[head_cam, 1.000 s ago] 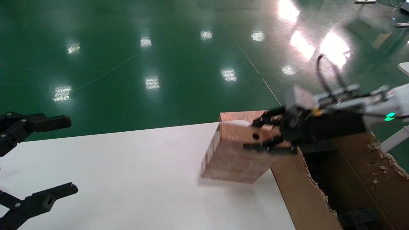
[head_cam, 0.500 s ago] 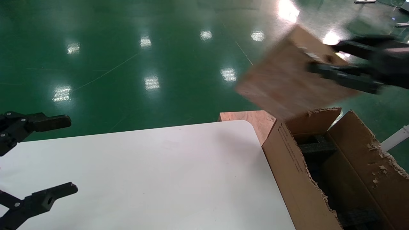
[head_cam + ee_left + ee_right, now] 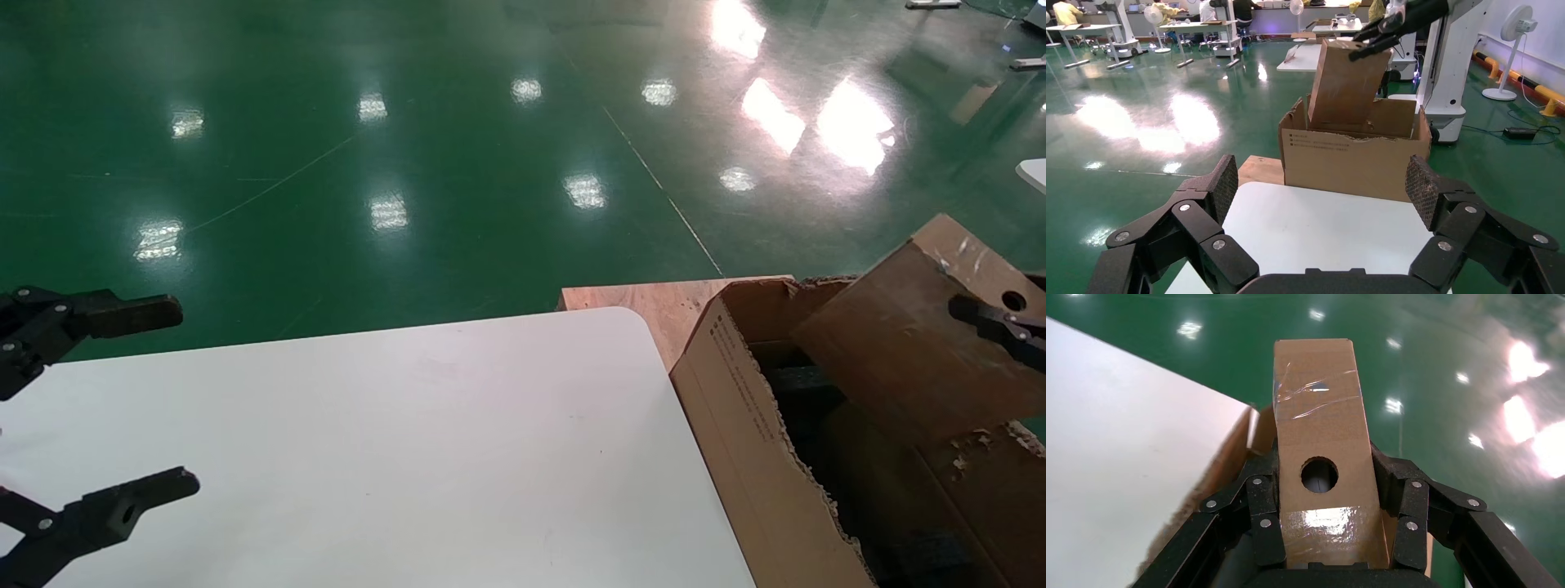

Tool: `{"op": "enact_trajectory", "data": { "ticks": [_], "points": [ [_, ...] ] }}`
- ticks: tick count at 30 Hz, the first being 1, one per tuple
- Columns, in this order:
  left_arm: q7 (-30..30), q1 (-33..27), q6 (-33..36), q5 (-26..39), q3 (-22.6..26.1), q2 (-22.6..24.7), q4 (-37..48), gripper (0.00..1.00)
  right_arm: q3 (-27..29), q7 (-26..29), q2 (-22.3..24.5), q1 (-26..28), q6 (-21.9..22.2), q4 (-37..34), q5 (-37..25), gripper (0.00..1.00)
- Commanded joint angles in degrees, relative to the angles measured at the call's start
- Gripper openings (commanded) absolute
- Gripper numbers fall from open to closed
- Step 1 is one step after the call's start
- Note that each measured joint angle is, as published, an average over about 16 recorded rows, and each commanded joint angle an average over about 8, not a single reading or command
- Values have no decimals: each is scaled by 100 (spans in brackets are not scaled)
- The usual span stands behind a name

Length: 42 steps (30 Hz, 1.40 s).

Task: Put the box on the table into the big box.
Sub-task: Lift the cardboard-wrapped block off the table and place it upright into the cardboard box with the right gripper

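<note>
My right gripper (image 3: 981, 309) is shut on the small tan box (image 3: 899, 335), which has a round hole in its face. It holds the box tilted over the big torn cardboard carton (image 3: 735, 408), with the box's lower end down inside the opening. In the right wrist view the fingers (image 3: 1263, 496) clamp both sides of the box (image 3: 1318, 416). In the left wrist view the box (image 3: 1346, 86) stands out of the carton (image 3: 1352, 162). My left gripper (image 3: 155, 400) is open and empty over the left of the white table (image 3: 368, 449).
A flat wooden board (image 3: 654, 302) lies behind the table corner, beside the carton. Black foam (image 3: 809, 384) shows inside the carton. The carton's edges are ragged. Green floor lies beyond the table. Another machine's white column (image 3: 1450, 73) stands behind the carton.
My right gripper lifted the box off the table's right end, swung it up and to the right, then lowered it into the carton's opening. The left arm has not moved.
</note>
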Motion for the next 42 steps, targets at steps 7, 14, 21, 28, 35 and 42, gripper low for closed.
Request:
{"op": "enact_trajectory", "data": {
  "ticks": [7,14,21,28,35,42],
  "points": [
    [0,0,0,0,0,0,0,100,-1459,-582,133,575,865,-55,666,0],
    [0,0,0,0,0,0,0,100,-2477,-1051,266,1179,1290,-238,1142,0],
    [0,0,0,0,1,0,0,100,-3215,-1337,398,1688,1450,-481,1415,0],
    [0,0,0,0,1,0,0,100,-3719,-1470,450,2045,1555,-671,1561,0],
    [0,0,0,-1,1,0,0,100,-3823,-1598,515,2170,1566,-857,1564,0],
    [1,0,0,-1,1,0,0,100,-3885,-1588,542,2181,1571,-952,1572,0]
  ]
}}
